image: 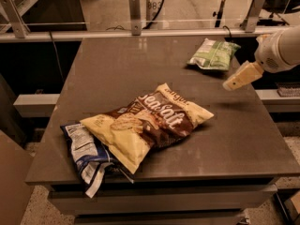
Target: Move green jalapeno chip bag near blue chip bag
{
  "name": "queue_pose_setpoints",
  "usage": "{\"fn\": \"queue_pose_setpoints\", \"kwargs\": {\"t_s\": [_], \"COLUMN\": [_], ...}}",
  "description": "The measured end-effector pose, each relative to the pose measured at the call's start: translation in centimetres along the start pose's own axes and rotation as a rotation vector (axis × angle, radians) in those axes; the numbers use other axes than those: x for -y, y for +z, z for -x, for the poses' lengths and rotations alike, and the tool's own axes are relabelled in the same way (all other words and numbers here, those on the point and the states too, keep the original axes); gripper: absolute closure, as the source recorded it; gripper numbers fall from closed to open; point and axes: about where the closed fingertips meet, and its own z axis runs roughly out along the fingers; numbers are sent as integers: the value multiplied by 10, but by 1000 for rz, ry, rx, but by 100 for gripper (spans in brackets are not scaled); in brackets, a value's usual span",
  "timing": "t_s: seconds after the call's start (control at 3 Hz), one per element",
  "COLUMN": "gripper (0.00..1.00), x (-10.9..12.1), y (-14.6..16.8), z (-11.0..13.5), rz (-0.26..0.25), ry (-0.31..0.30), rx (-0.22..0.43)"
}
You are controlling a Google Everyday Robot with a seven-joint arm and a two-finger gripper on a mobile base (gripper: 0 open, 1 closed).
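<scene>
The green jalapeno chip bag point(213, 54) lies flat near the table's far right corner. The blue chip bag point(87, 154) lies at the near left edge, partly under the large yellow and brown "Sea Salt" bag point(149, 121), with its white end hanging over the table edge. My gripper point(234, 82) reaches in from the right, above the table, just right of and a little nearer than the green bag, touching nothing.
The dark table point(140, 69) has a metal rail point(136, 32) with upright posts along its far edge. A lower shelf point(281, 95) runs at the right side. The floor shows at the near corners.
</scene>
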Motion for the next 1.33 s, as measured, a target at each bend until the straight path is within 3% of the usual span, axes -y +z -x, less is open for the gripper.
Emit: {"fn": "queue_pose_setpoints", "kwargs": {"t_s": [0.67,1.0,1.33], "gripper": [0,0,16], "x": [22,31,39], "y": [64,96,123], "z": [10,12,14], "rz": [1,25,60], "ry": [72,110,138], "rx": [154,198,230]}}
